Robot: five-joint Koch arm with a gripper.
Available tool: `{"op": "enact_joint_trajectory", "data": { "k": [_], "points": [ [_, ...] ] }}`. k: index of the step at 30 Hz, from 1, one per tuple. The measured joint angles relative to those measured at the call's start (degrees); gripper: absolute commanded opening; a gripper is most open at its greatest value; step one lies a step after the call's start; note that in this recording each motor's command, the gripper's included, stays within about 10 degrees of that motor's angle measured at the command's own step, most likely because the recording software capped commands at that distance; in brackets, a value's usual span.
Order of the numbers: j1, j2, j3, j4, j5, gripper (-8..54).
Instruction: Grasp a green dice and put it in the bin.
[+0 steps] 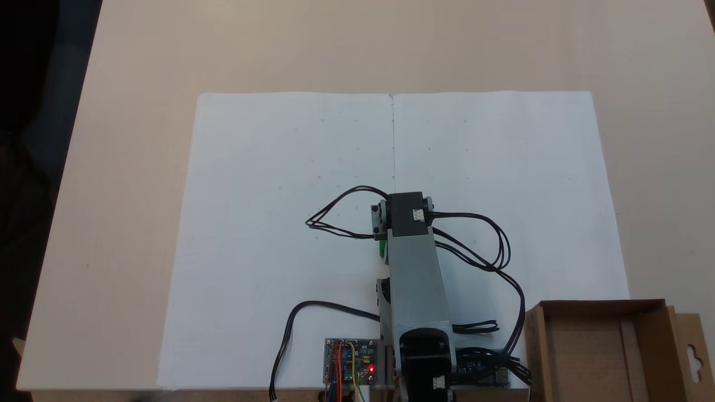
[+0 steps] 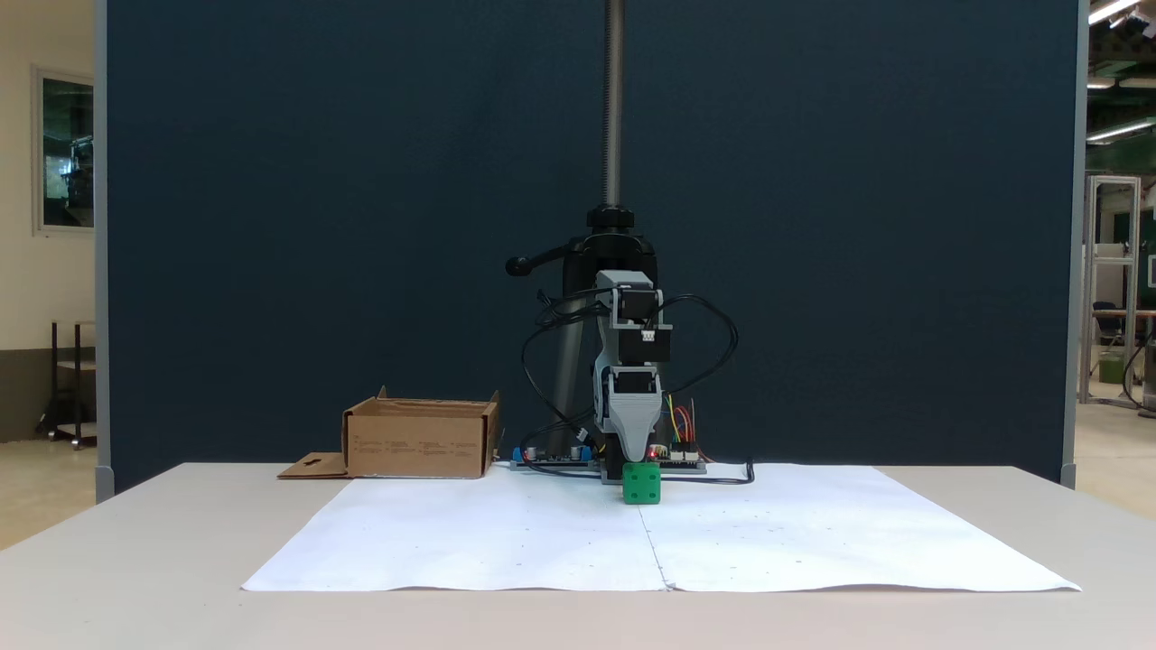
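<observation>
Grey arm folded low over the small bright green cube on the white paper.

From the front, the small bright green dice sits on the white paper sheet, directly under the grey gripper, whose tip comes down to the cube's top; whether its jaws are spread or closed I cannot tell. From above, only a green sliver peeks out beside the grey arm. The shallow brown cardboard bin stands well apart near the table's edge, its flap with the hang-hole lying flat. A red light glows on the circuit board at the base.
</observation>
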Motion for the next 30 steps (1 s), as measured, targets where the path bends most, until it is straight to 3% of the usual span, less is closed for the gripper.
{"op": "enact_joint_trajectory", "data": {
  "k": [30],
  "points": [
    [-0.9,0.0,10.8,-13.8,0.0,43.1]
  ]
}}
